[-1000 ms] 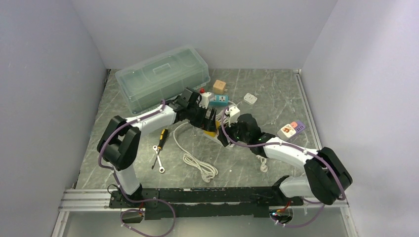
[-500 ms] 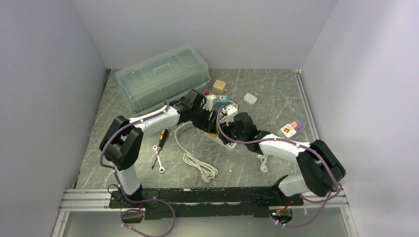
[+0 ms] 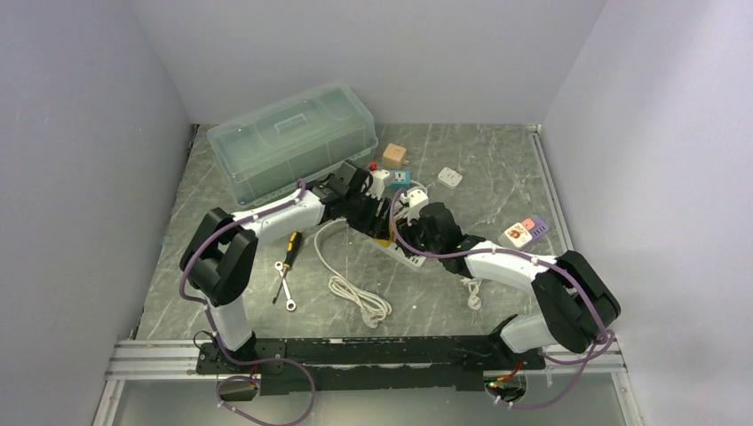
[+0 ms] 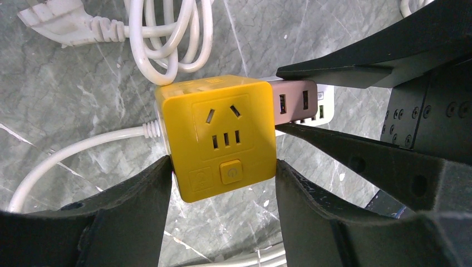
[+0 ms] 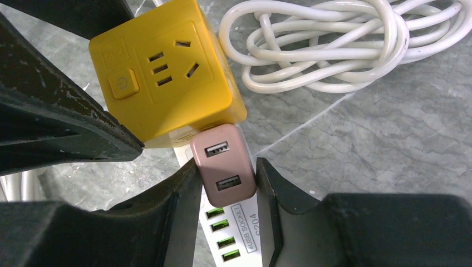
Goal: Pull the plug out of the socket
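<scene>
The pink USB plug [image 5: 223, 161] sits beside the yellow cube socket [image 4: 220, 133], plugged into a white power strip [image 5: 236, 236] near the middle of the table [image 3: 497, 169]. The right gripper [image 5: 227, 169] pinches the plug — jaws narrow, touching it on both sides. The left gripper [image 4: 221, 169] clamps the cube's two flanks — jaws fairly wide, spanning its full breadth.

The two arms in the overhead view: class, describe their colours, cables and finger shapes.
Left arm and right arm match: white link shells, bulky black joints, a purple cable looping along each. Wrist views show matte black, wedge-shaped fingers, scuffed pale.
</scene>
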Controlling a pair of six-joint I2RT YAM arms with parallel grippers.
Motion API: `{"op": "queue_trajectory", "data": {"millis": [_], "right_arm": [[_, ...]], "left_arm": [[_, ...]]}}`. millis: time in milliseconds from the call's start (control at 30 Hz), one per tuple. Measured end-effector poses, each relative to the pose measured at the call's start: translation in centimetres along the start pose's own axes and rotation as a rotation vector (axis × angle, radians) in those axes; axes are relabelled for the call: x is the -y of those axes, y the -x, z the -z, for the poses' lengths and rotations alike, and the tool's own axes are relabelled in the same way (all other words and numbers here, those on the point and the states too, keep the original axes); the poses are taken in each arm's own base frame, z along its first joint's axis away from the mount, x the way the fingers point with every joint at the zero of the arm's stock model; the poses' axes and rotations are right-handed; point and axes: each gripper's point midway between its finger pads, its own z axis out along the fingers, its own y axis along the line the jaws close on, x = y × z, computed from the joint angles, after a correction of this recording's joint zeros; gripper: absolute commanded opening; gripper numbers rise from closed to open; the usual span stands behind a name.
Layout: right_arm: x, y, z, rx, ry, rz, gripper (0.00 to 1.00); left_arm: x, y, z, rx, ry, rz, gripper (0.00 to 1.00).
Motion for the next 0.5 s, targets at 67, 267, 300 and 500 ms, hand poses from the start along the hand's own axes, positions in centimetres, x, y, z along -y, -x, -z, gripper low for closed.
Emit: {"op": "queue_trajectory", "data": {"millis": [67,267,300,500], "right_arm": [[0.0,0.0,0.0,0.000,0.000,0.000,0.17],[-0.5,-0.1,0.1,0.012,-0.013,0.021,0.10],[-0.6,-0.1,0.1,0.014,-0.027,0.035,0.09],[-1.3,-0.4,0.3,0.026,-0.103,0.115,0.05]], "left_arm": [[0.0,0.0,0.0,-0.002,0.002,0.001,0.49],[0.0,0.0,0.0,-0.006,0.013,0.000,0.48],[-0.1,0.0,0.0,-0.007,0.015,0.000,0.48],[-0.1,0.0,0.1,-0.010,0.016,-0.007,0.46]]}}
